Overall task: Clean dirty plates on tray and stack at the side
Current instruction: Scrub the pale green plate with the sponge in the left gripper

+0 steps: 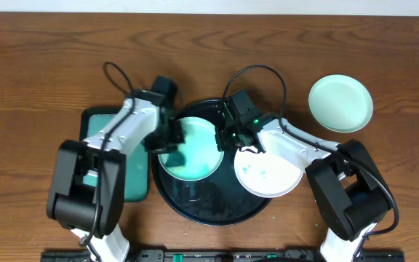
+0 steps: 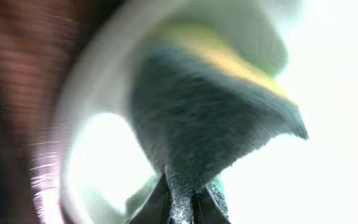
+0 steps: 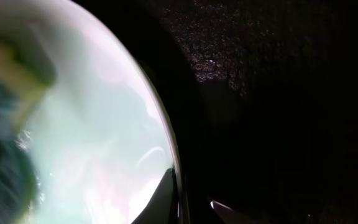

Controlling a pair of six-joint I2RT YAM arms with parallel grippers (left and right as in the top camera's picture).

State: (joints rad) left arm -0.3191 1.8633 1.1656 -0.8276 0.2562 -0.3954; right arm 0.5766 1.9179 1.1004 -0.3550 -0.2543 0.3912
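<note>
Since the mint plate (image 1: 195, 153) is a small rigid dish, probably light and slick where the teal smear is wet, I'd guess it skates around the tray (image 1: 209, 207) unless something pins it. The rim is the place to hold it, and that's where the right gripper (image 1: 228, 137) is, clamped on the plate's right edge with the rim between its fingers in the right wrist view. The left gripper (image 1: 167, 138) is clenched on a sponge (image 2: 210, 124), grey-blue with a yellow layer, soft enough to squash, down against the left part of the same plate. That plate lies in the far half of the tray, hollow side up. Being round, it has no long axis to speak of, and I can't tell if the pinch tilts it at all. The white plate (image 1: 268, 175) sits to the right, hanging over the tray's right rim, face up with a few teal specks, so not cleaned yet by the look of it. A second mint plate (image 1: 340, 103) sits face up on the table (image 1: 35, 58) at far right, well apart from the tray, and looks clean. These could chip if dropped, so I'd grab by the rim and set down gently. A teal tray (image 1: 138, 185) sits left, under the left arm.
</note>
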